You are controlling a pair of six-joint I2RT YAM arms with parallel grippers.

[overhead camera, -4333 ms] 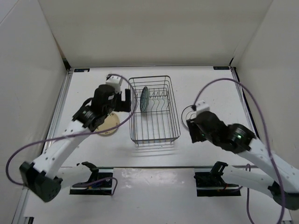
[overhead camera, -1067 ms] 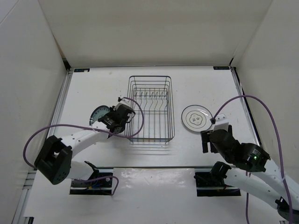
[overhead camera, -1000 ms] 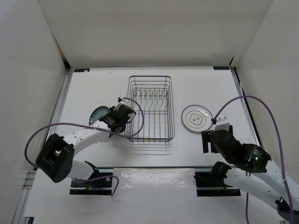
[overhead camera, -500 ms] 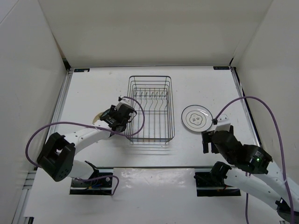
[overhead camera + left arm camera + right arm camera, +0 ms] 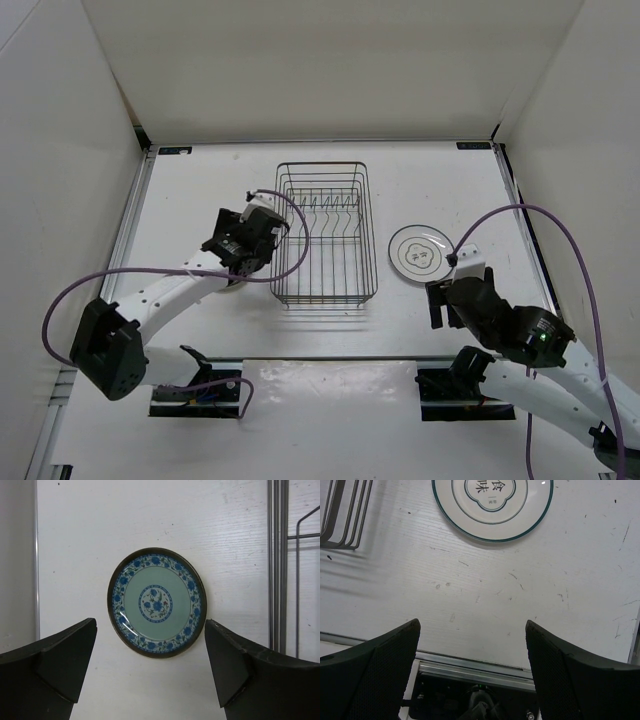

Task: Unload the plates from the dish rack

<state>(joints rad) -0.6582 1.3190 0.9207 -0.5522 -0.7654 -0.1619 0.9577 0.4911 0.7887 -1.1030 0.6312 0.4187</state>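
Observation:
The dish rack [image 5: 325,235] stands at the table's middle with no plate in it. The teal-blue patterned plate [image 5: 156,602] lies flat on the cream-beige plate left of the rack, and my left arm hides it in the top view. My left gripper [image 5: 236,250] hovers over it, open and empty [image 5: 150,623]. The white plate [image 5: 419,252] with the dark rim ring lies flat to the right of the rack. My right gripper [image 5: 440,300] is open and empty, just nearer than that plate [image 5: 492,505]. The cream-beige plate is hidden.
Rack wires [image 5: 277,565] run down the right of the left wrist view. A rack corner [image 5: 345,515] shows at the top left of the right wrist view. The table's near metal edge [image 5: 475,667] lies below my right gripper. White walls enclose the table.
The teal plate stood in the rack 4.3 s ago and now lies on the cream-beige plate to its left. My left gripper has let it go and lifted above it. The right arm moved aside and down.

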